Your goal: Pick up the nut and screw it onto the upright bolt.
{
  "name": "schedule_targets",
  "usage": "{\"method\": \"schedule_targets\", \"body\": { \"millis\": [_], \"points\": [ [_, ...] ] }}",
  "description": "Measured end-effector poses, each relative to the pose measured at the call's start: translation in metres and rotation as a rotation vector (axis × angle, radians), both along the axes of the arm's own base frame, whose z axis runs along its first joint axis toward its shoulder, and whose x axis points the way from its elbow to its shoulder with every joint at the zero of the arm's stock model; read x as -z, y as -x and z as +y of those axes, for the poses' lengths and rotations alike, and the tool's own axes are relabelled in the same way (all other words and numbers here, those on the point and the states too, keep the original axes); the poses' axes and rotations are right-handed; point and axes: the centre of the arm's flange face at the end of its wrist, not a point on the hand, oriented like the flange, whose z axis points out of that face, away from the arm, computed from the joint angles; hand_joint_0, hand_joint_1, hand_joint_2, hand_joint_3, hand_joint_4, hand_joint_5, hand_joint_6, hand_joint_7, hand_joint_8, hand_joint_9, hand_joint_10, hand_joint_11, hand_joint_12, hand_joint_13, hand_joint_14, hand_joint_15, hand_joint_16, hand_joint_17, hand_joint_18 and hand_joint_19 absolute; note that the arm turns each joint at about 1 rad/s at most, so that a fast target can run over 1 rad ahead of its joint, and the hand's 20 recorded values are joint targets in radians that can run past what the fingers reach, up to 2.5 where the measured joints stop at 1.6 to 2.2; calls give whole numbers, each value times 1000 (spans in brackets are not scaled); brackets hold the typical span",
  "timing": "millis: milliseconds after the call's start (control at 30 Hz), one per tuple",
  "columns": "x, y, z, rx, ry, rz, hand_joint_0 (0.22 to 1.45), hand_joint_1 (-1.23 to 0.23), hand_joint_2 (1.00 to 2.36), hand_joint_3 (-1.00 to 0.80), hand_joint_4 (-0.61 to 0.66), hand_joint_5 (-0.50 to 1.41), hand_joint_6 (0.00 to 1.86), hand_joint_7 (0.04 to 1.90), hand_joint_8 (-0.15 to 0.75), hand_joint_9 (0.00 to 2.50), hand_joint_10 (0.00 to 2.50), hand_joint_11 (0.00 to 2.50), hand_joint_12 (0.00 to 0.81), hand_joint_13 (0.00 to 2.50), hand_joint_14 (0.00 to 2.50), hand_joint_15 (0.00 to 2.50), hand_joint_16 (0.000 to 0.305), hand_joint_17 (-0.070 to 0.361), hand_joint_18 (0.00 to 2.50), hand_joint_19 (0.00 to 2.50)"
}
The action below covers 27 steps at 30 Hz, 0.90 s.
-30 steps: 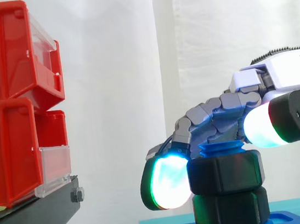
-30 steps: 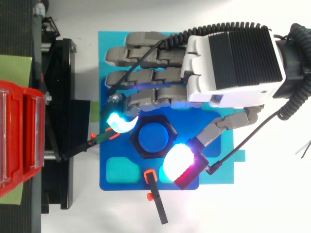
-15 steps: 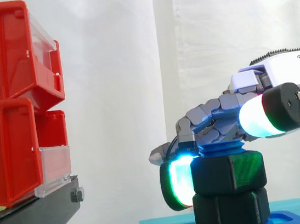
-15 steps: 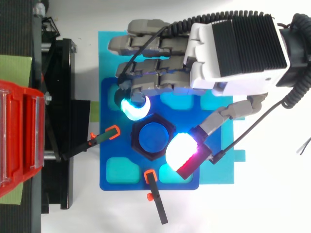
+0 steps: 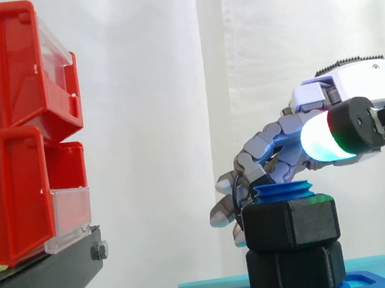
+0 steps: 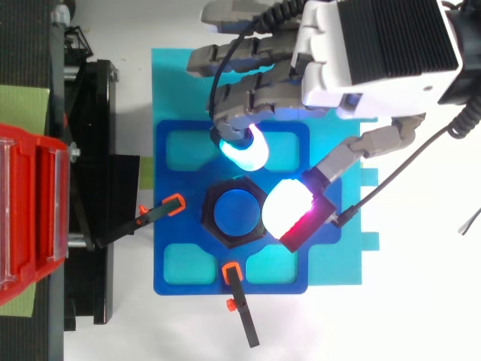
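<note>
A black hex nut sits on the upright blue bolt, above a second black hex piece. From above, the nut rings the bolt's blue top in the middle of a blue fixture plate. My hand reaches in from the right over the nut, open. Its fingers are half bent behind the nut, and one glowing pad stands apart from the nut's far side. The thumb pad hovers above the nut's right edge and holds nothing.
Stacked red bins rest on a black stand at the left. Two black clamps with orange tips lie at the plate's left and near edges. A teal mat lies under the plate.
The glowing finger pad swept from the nut's left side round to behind it and came off. The hand shifted away and the thumb rose slightly.
</note>
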Motion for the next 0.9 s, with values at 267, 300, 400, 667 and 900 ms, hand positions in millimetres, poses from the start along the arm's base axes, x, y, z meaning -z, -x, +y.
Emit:
{"method": "schedule_targets", "body": {
  "millis": [267,300,400,667,900],
  "points": [
    [-18,-6,-2,-13,10,-24,431,-233,1000,-500,124,64,504,1317,221,1143,0,0,329,575,0,0,37,84,236,43],
    [-22,-7,-2,-15,11,-28,430,-232,1000,-500,122,64,504,1309,225,1144,0,0,331,567,0,0,38,85,231,44],
    [-39,-11,-4,-20,16,-38,427,-222,1000,-500,149,34,504,1199,233,1130,0,0,336,526,0,0,39,87,180,43],
    [-73,-19,-9,-16,21,-63,422,-211,1000,-500,201,-46,504,906,245,1016,0,0,352,458,0,0,42,94,94,58],
    [-58,-20,3,-6,13,-72,418,-215,1000,-500,155,-115,502,692,242,902,0,0,361,385,0,0,45,100,24,40]
  ]
}}
